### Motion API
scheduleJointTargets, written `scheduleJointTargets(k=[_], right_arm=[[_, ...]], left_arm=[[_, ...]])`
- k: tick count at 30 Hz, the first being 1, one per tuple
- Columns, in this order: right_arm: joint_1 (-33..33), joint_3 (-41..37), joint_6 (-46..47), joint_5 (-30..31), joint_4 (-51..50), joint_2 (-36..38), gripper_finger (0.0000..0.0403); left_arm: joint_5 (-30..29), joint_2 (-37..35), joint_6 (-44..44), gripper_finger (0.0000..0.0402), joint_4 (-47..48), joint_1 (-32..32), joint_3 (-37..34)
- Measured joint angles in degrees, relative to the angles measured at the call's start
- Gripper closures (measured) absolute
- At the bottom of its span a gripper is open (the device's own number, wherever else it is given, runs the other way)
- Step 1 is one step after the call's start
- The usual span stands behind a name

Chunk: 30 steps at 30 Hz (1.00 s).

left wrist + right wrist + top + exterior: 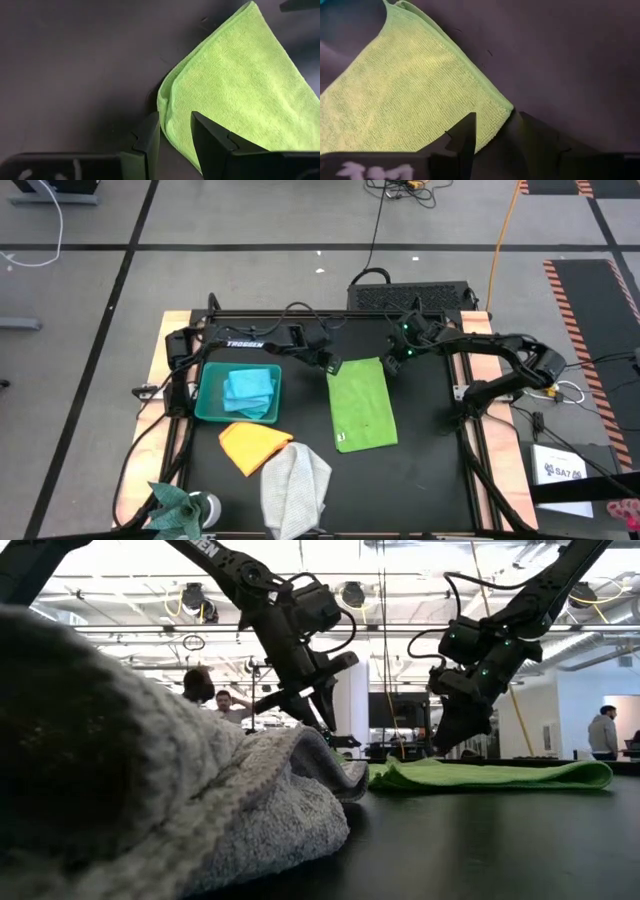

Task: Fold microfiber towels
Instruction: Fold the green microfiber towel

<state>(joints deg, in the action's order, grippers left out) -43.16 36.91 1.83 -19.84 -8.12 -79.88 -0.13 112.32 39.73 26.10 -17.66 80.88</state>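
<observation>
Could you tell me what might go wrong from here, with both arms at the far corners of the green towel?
The left pincer straddles a corner of the folded lime green towel; lifting away could snag a layer and undo the fold. The right pincer, open at the other far corner, could drag that edge. The grey towel lies close, crowding later folds.

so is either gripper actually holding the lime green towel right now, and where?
Neither holds it. The folded lime green microfiber towel lies flat; left gripper and right gripper stand open at its two far corners.
</observation>
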Motion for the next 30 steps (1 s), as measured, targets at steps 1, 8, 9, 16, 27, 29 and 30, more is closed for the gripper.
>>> scheduleJointTargets(k=[1,8,9,16,27,29,30], right_arm=[[-0.01,0.0,0.0,0.04,-0.02,0.0,0.0267],[-0.04,0.0,-0.82,0.09,0.22,0.0,0.0267],[-0.04,0.0,-0.82,0.09,0.22,0.0,0.0267],[-0.04,0.0,-0.43,0.12,3.06,-1.64,0.0267],[0.0,-0.02,0.48,0.08,5.8,-5.25,0.0267],[0.0,-0.02,0.49,0.1,6.47,-5.25,0.0267],[0.0,-0.02,0.47,0.14,6.95,-5.25,0.0267]], left_arm=[[-0.09,0.23,-0.22,0.0289,-0.49,-0.09,0.0],[0.16,1.81,-0.94,0.0289,-1.13,-0.41,-0.06],[0.25,1.85,-1.02,0.0289,-0.89,-0.5,-0.06],[2.05,1.85,-1.01,0.0289,-3.44,-0.62,-0.06],[1.4,2.85,-3.0,0.0289,-3.59,-0.75,-0.02],[1.54,3.37,-3.34,0.0289,-3.62,-0.79,-0.02],[1.78,3.62,-3.41,0.0288,-3.56,-0.79,-0.02]])
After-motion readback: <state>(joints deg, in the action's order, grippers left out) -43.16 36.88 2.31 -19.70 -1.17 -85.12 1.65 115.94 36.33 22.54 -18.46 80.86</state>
